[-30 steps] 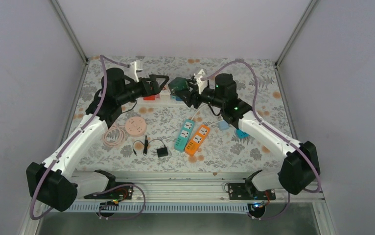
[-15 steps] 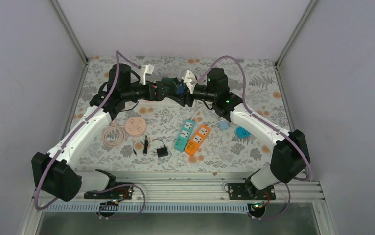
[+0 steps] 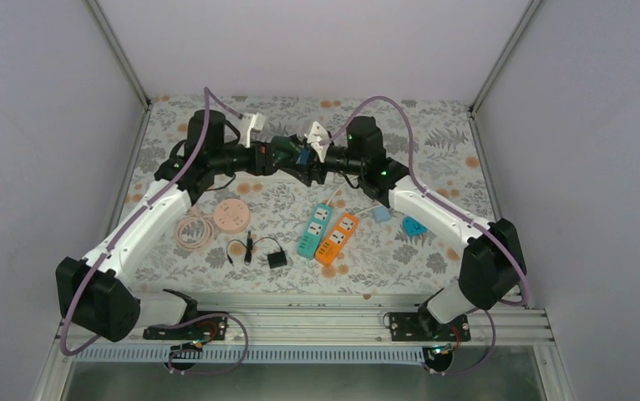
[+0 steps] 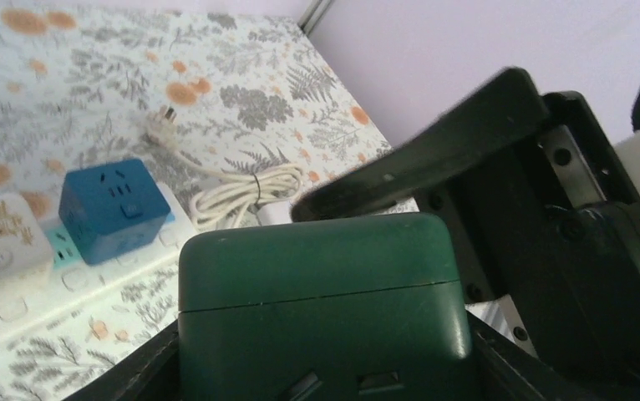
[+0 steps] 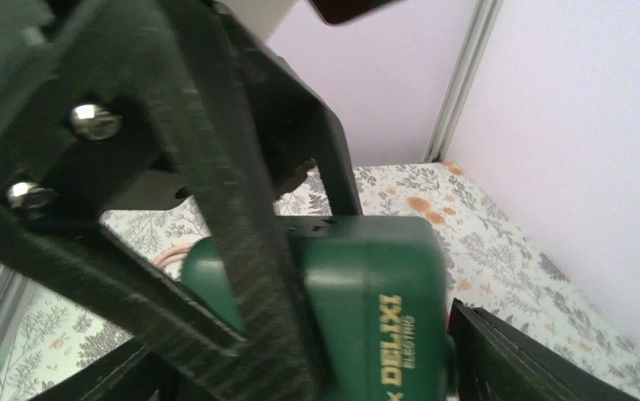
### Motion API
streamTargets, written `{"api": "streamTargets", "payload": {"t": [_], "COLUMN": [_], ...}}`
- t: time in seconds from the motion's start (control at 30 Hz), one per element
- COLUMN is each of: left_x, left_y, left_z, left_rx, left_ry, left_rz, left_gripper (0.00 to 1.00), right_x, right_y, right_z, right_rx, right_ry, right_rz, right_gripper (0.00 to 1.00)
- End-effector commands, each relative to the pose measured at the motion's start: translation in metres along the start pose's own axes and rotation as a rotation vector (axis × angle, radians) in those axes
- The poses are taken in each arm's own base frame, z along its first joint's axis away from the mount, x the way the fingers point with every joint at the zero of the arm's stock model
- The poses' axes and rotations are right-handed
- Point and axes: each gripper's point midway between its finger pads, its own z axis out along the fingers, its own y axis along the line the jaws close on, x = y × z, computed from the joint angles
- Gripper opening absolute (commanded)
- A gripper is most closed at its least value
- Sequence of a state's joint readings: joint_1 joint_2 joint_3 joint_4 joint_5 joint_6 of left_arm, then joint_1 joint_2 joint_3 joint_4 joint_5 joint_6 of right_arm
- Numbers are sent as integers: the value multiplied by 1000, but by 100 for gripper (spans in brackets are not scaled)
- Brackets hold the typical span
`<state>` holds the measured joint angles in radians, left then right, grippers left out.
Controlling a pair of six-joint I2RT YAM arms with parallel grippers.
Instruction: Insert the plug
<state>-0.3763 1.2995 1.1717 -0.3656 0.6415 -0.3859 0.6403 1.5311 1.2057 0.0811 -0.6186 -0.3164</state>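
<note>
Two claws of mine meet above a table spread with a floral-print cloth (image 3: 450,142), boxed in by pale lilac walls (image 3: 300,42) and grey metal corner posts (image 3: 500,58). The dark green, blocky plastic plug adapter (image 4: 317,267) sits between them, off the cloth. My left claw (image 4: 321,372) is clamped on its sides, with its slotted face turned toward that wrist. My right claw (image 5: 325,359) straddles it from the opposite side, and its printed brand faces that wrist. Whether those fingers press it, I cannot tell. It is nearly a cube, with no clear long axis. Below and beyond my left claw, a blue cube adapter (image 4: 112,209) stands on a white power strip (image 4: 74,280).
</note>
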Motion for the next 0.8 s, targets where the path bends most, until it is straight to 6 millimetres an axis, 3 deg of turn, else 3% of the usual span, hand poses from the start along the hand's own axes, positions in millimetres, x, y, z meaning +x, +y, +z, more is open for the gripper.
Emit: {"api": "streamTargets", "payload": {"t": [0.0,0.13,0.27,0.4,0.57,0.77], "left_x": [-20,-41,-60,-47,-31,-21], "left_y": [-16,-12,-16,-22,-23,-30], "left_z": [-11,-20,-21,-9,3,-2], "left_rx": [29,-35,-53,-11,-2,14], "left_ry": [-124,-276,-393,-376,-361,-397], "left_rz": [202,363,567,810,1021,1138], "left_gripper": [50,49,47,46,46,46], "right_x": [-22,-20,-24,-49,-62,-39], "right_y": [-13,-18,-19,-23,-30,-30], "right_z": [-7,-20,-46,-68,-74,-55], "right_rx": [69,142,228,267,290,262], "right_ry": [-29,4,8,4,23,75], "right_rz": [81,189,314,441,591,813], "right_gripper": [84,96,97,100,100,100]}}
